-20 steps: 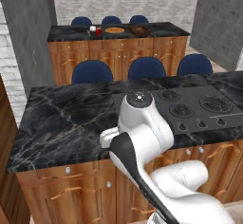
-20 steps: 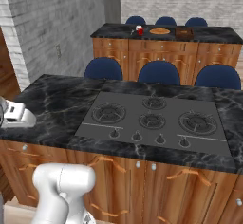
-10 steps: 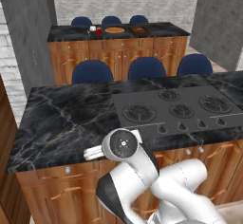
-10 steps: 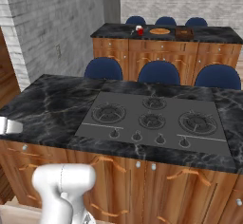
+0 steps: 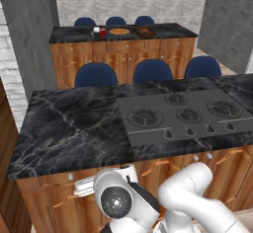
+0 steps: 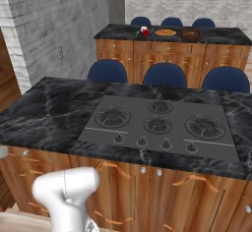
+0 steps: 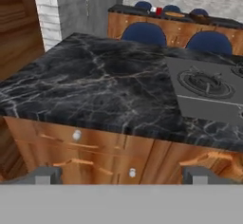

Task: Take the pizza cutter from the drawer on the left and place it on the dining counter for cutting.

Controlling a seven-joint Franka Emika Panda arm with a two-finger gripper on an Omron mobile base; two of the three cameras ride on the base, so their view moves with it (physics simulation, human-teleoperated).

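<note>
The drawer, a shallow reddish-brown front with a round silver knob, sits shut under the left end of the marble island; it also appears in the left base view. The pizza cutter is hidden. My gripper is open and empty, low in front of the drawer and short of it, pointing at the cabinet front. Its white hand pokes out to the left of the arm. The dining counter stands far behind, with a pizza on it.
A gas cooktop fills the island's right half. Blue chairs stand between the island and the dining counter. Cabinet doors with curved trim hang below the drawer. A grey wall and a wooden panel close the left side.
The arm has swung down from above the island's top to the front of its cabinets, lower and to the left. The jaws stay open.
</note>
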